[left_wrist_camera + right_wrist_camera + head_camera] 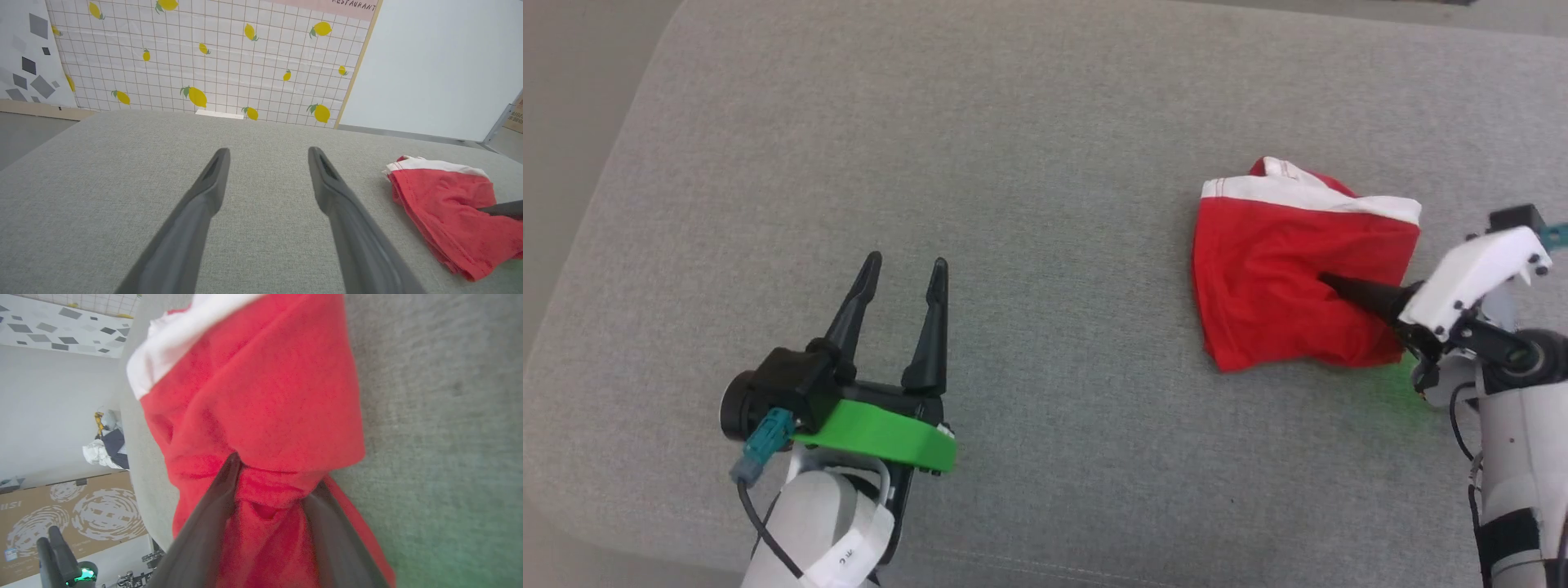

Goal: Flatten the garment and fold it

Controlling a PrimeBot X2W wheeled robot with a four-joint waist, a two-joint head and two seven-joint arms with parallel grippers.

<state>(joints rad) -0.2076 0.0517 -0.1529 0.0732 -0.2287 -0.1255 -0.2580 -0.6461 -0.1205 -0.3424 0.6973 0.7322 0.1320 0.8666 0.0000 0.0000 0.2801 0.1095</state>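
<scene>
Fingers (212,514) of your right gripper (278,473): long, dark, pinching a bunched fold of the crumpled bright-red soft cloth garment (1274,269) with white trim, likely for pulling it flat. Garment: lying at three o'clock on your grey woven-fabric cushion (1045,163). Your left gripper (907,261): hovering at seven o'clock, fingers spread wide, holding nothing, probably waiting to take a second corner.

one garment (1274,261), two grippers: left gripper (908,260), right gripper (1327,282).
</scene>
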